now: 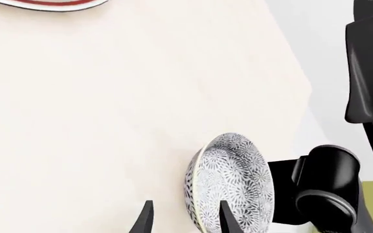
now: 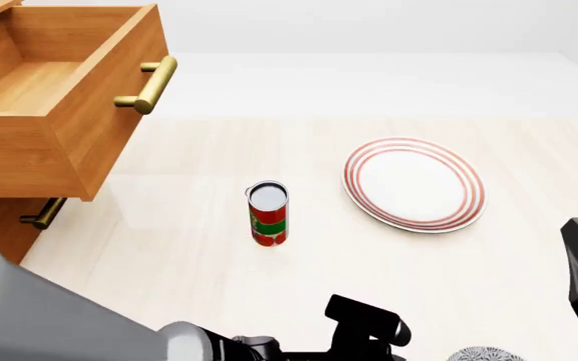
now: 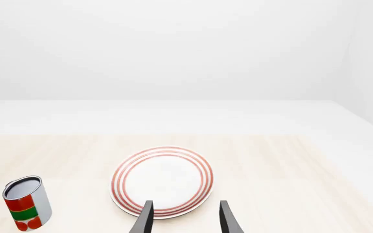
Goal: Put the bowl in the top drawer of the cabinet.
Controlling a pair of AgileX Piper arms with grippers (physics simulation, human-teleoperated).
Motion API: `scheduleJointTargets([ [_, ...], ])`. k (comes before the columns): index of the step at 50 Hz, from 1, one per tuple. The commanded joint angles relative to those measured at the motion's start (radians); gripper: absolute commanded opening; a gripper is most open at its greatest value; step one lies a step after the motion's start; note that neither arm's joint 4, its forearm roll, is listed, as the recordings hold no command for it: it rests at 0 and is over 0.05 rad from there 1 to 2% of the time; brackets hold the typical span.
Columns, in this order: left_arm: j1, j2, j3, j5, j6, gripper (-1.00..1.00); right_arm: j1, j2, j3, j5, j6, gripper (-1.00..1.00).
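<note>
Bowl (image 1: 230, 187): on the surface at its near edge, just beyond my left claw (image 1: 183, 218), fingers spread, empty. Top drawer (image 2: 53, 113): open, far left. Risk: a shallow pinch tips the rim, bowl slides off.

Bright even light, faint soft shadows, sharp, seemingly undistorted

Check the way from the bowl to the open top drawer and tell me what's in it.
The bowl sits at the table's near edge; the top drawer is pulled open at far left. The can stands upright roughly on that diagonal. The plate lies off to the right, clear of it.
</note>
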Motion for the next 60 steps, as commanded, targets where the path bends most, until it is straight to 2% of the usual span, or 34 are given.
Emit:
scheduleJointTargets([
  [1,-0.008,0.019,-0.017,0.003,-0.004,1.0,0.0,0.0,0.0,0.0,0.0,1.0],
  [43,-0.023,0.096,-0.046,-0.029,-0.044,1.0,0.0,0.0,0.0,0.0,0.0,1.0],
  [44,-0.01,0.094,-0.047,-0.027,-0.038,-1.0,0.0,0.0,0.0,0.0,0.0,1.0],
  [60,0.039,0.047,-0.031,0.011,-0.014,-1.0,0.0,0.0,0.0,0.0,0.0,1.0],
])
